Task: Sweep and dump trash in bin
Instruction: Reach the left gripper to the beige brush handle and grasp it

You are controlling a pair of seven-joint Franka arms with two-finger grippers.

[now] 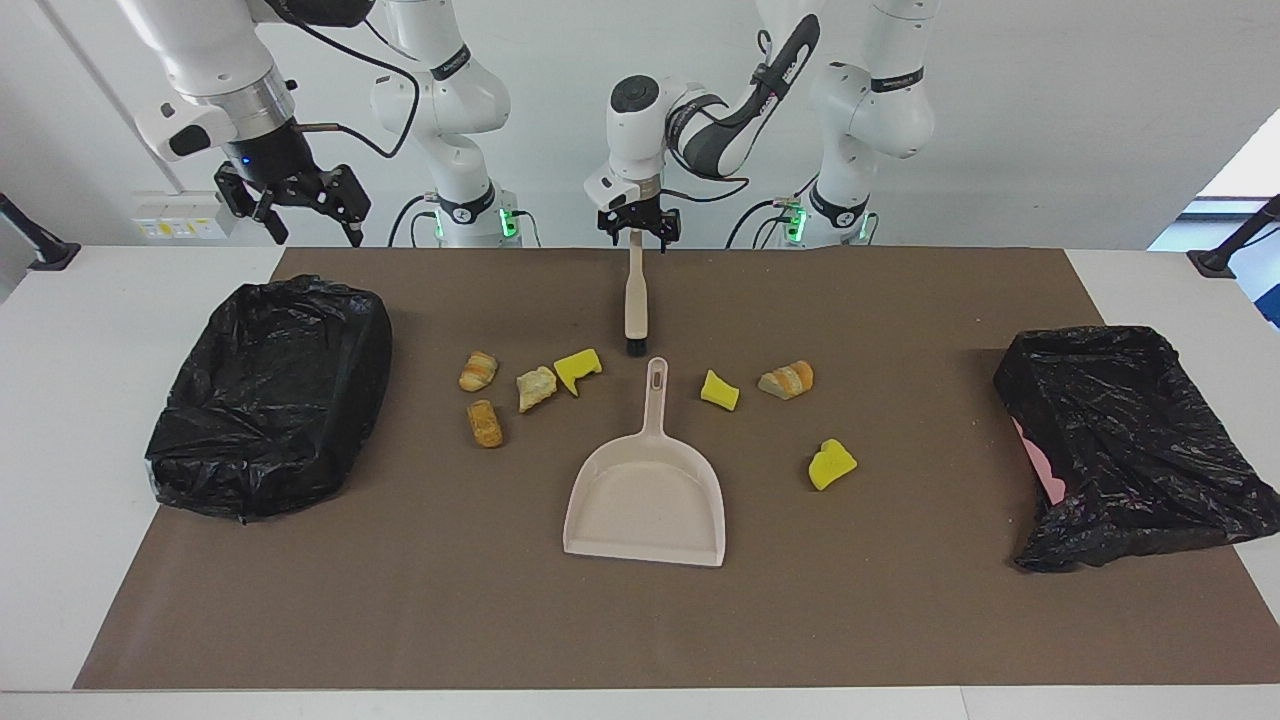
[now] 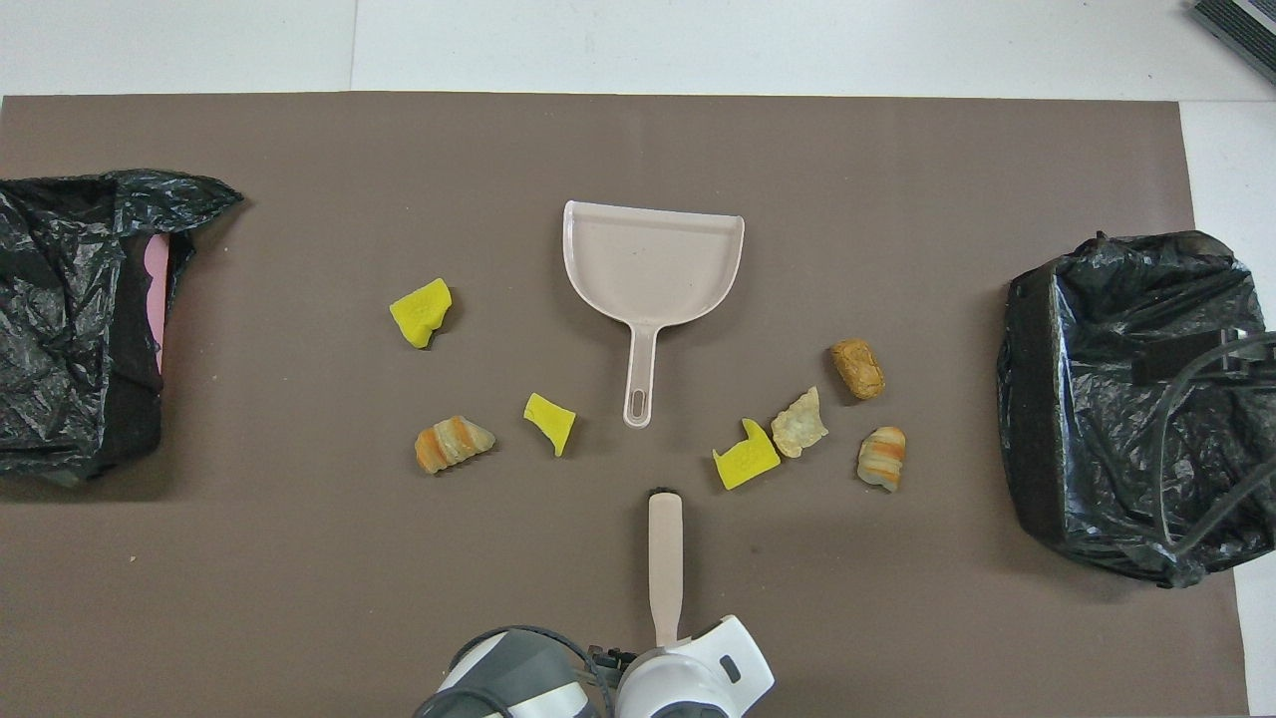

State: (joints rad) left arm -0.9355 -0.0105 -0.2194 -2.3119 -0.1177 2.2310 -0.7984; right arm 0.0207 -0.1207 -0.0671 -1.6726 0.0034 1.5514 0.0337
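A beige brush (image 1: 635,300) (image 2: 665,558) lies on the brown mat, its black bristle end pointing at the handle of the beige dustpan (image 1: 645,500) (image 2: 653,259). My left gripper (image 1: 638,232) is down at the handle's end nearest the robots, open, with a finger on each side. The trash is several small chunks around the dustpan's handle: yellow sponge bits (image 1: 719,390) (image 2: 550,422) and bread-like pieces (image 1: 485,423) (image 2: 858,368). My right gripper (image 1: 300,215) hangs open in the air, holding nothing, over the table by the black-bagged bin (image 1: 270,395) (image 2: 1126,399).
A second black-bagged bin (image 1: 1120,440) (image 2: 70,319), with pink showing at its side, stands at the left arm's end of the table. The brown mat (image 1: 400,600) covers most of the white table. The left arm's wrist (image 2: 688,683) hides the brush handle's tip from above.
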